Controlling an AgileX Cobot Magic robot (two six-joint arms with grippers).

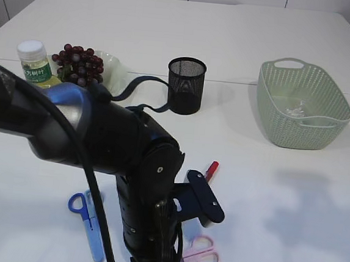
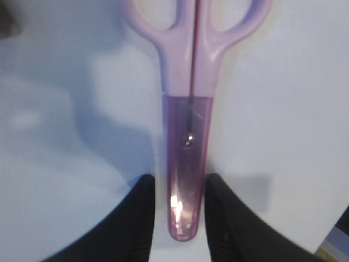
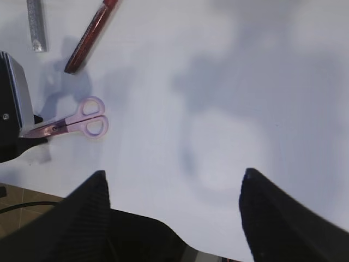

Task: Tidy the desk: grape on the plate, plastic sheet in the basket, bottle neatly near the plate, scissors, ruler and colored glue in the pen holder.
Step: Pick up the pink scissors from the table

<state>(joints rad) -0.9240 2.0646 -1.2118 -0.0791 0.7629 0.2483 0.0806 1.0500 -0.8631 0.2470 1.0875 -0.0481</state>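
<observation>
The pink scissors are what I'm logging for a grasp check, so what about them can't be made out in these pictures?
- Exterior view: the left arm covers the blades of the pink scissors; only the handles show.
- Left wrist view: the handle loops are cut off by the top edge; whether the left gripper touches the blade cover is unclear.
- Right wrist view: the blade tip is hidden by the left gripper.

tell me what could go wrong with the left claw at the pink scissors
The left claw straddles only the capped blade tip of the pink scissors, which lie flat on the table; a grip that far from the handles may let them swing or slip once lifted. The smooth blade cover could slide between the fingers. The pen holder has a narrow mouth, so dangling scissors might catch its rim.
</observation>
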